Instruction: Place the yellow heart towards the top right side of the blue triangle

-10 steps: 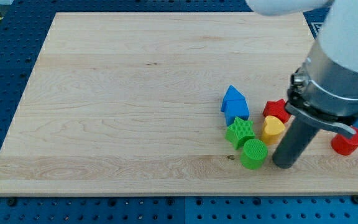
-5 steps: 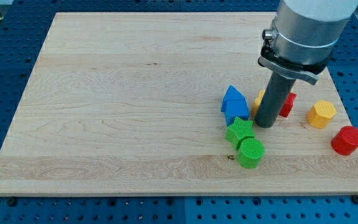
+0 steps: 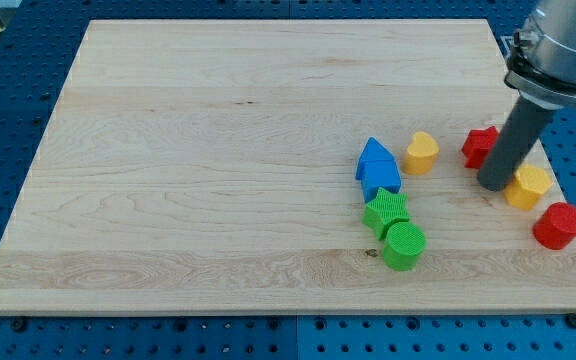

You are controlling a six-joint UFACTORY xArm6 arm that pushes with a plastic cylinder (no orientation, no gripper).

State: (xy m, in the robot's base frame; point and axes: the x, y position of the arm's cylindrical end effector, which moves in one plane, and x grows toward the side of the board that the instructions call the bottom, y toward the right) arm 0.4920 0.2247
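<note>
The yellow heart (image 3: 421, 152) lies on the wooden board (image 3: 218, 150), just to the right of the blue triangle (image 3: 373, 154) and level with its top. Below the triangle a blue block (image 3: 380, 179) touches it. My tip (image 3: 493, 184) is far to the heart's right, between the red star (image 3: 481, 146) and the yellow hexagon (image 3: 528, 186), close to both. The rod hides part of each.
A green star (image 3: 386, 211) and a green cylinder (image 3: 403, 245) sit below the blue blocks. A red cylinder (image 3: 557, 225) stands near the board's right edge. The arm's grey body (image 3: 560, 45) fills the view's top right.
My tip pushed the yellow heart up to beside the blue triangle, then moved right to between the red star and the yellow hexagon. The red star shifted up and right.
</note>
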